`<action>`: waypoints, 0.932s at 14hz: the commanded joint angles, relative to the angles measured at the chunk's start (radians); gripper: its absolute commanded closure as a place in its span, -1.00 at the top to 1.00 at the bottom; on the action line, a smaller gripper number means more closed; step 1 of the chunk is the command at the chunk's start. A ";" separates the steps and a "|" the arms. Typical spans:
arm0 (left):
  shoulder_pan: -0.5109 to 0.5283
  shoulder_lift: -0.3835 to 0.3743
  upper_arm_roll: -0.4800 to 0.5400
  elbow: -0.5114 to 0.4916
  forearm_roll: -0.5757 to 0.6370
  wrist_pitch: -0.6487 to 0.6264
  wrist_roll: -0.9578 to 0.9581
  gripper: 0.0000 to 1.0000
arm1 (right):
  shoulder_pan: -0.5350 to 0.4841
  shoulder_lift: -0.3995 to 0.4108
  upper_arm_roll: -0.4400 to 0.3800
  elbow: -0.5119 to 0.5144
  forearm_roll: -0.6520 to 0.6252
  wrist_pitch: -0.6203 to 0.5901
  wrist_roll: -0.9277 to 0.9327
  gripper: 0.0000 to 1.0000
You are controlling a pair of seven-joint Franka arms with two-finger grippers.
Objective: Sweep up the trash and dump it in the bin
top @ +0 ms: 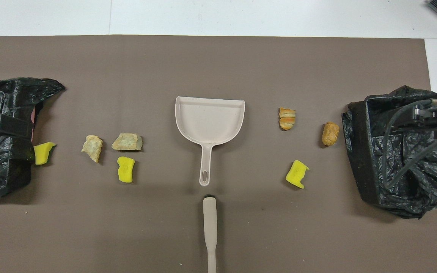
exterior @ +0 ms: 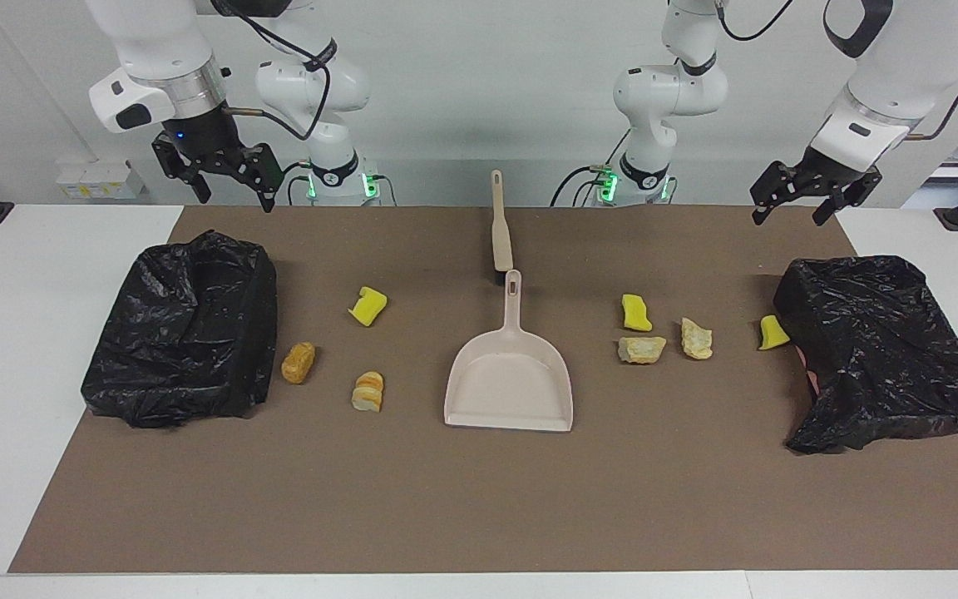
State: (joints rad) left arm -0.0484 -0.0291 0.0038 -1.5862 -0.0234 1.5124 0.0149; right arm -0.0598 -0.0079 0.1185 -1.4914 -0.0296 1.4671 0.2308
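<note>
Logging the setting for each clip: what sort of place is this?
Probably a robotics lab test bench: two white arms mounted at a table with a brown mat, staged trash bits, a dustpan and bag-lined bins.

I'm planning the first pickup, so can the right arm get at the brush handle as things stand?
Probably yes: the right gripper hangs open and empty near its bin, and nothing lies on the brush, which lies flat just robot-side of the dustpan.

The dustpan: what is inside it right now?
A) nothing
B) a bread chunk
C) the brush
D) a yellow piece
A: the dustpan lies bare on the mat, with the trash bits scattered to both sides and the brush lying just past its handle, nearer the robots.
</note>
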 commanded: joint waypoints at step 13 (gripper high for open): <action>-0.255 -0.093 0.007 -0.404 -0.024 0.302 -0.089 1.00 | -0.023 -0.015 0.004 -0.023 -0.006 -0.010 -0.005 1.00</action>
State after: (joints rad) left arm -0.2743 -0.0401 -0.0059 -1.8497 -0.0422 1.7417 -0.0655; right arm -0.0716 -0.0089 0.1173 -1.4917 -0.0296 1.4345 0.2308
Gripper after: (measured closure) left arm 0.000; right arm 0.000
